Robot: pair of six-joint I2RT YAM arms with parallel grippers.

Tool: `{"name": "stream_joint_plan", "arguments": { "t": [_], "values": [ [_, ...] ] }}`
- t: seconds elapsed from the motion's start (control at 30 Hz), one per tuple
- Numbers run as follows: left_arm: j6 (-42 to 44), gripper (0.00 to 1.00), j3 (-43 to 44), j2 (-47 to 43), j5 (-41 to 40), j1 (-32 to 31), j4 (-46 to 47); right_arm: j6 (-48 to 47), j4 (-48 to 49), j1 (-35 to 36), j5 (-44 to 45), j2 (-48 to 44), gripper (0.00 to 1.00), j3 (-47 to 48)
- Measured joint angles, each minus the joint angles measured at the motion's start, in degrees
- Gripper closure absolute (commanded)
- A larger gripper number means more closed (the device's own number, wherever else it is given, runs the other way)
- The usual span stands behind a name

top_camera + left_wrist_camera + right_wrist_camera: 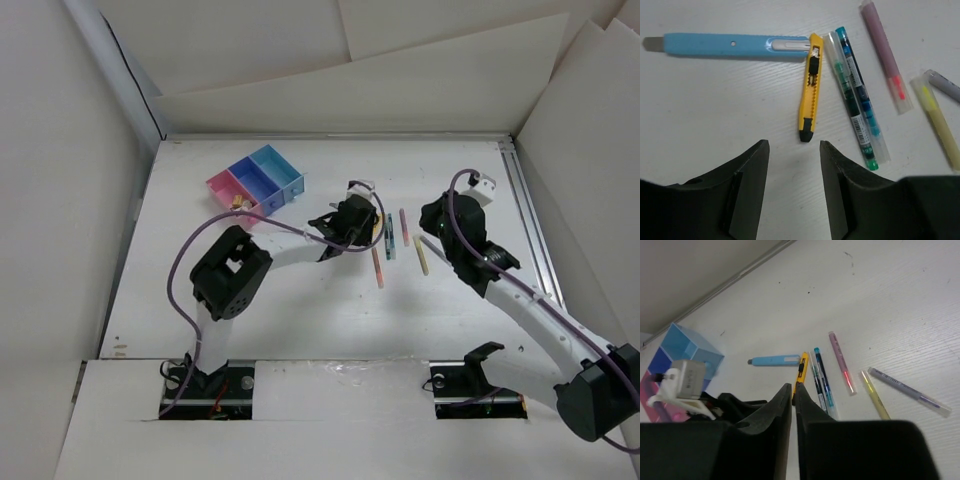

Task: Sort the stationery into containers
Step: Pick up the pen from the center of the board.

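Observation:
Several pieces of stationery lie mid-table. The left wrist view shows a blue cutter [735, 45], a yellow cutter [810, 90], a clear green pen [847, 90], a blue pen [862, 100], a pink highlighter [887, 60], a yellow highlighter [937, 120] and a grey pen [945, 85]. My left gripper [794, 145] is open and empty, just short of the yellow cutter's black end. In the top view it [358, 222] hangs over the cutters. My right gripper [792, 387] is shut and empty, to the right of the pens [432, 215]. The joined pink, dark blue and light blue bins [255, 182] stand at the back left.
A pinkish-orange stick [377, 265] lies apart, in front of the other pens. Something small and yellow sits at the pink bin's near corner [237, 203]. White walls enclose the table, and a metal rail [530, 220] runs along the right edge.

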Motion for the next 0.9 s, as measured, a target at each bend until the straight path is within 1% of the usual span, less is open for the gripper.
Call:
{"name": "stream_joint_plan", "arguments": {
  "t": [0.07, 0.1, 0.23, 0.4, 0.5, 0.73, 0.77, 0.8, 0.9],
  "values": [
    [1.5, 0.52, 3.0, 2.9, 1.9, -0.3, -1.6, 0.2, 0.0, -0.3, 0.0, 0.0, 0.77, 0.0],
    [2.3, 0.51, 4.5, 4.0, 2.7, -0.2, -2.2, 0.3, 0.0, -0.3, 0.0, 0.0, 0.72, 0.0],
    [4.8, 0.51, 10.3, 6.8, 4.5, 0.3, -3.7, 0.5, 0.0, -0.6, -0.3, -0.2, 0.66, 0.0],
    [6.9, 0.51, 15.6, 9.6, 5.2, 0.6, -5.0, 0.5, 0.0, -0.8, -0.5, -1.4, 0.65, -0.1],
    [7.9, 0.53, 18.7, 12.3, 5.6, 0.6, -5.7, 0.5, 0.0, -1.1, -0.8, -2.3, 0.64, -0.1],
    [9.6, 0.57, 20.2, 16.9, 5.6, 0.6, -8.5, 0.5, 0.0, -1.4, -1.7, -3.4, 0.64, -0.1],
    [9.9, 0.59, 20.6, 17.1, 5.4, 0.6, -8.4, 0.5, 0.0, -1.4, -1.8, -3.4, 0.64, -0.2],
    [9.9, 0.59, 21.0, 17.3, 5.6, 0.6, -8.7, 0.5, 0.0, -1.4, -1.8, -3.4, 0.64, -0.2],
    [10.3, 0.67, 21.9, 17.7, 5.4, 0.6, -9.2, 0.5, 0.1, -1.6, -2.2, -3.4, 0.64, -0.6]
  ]
}}
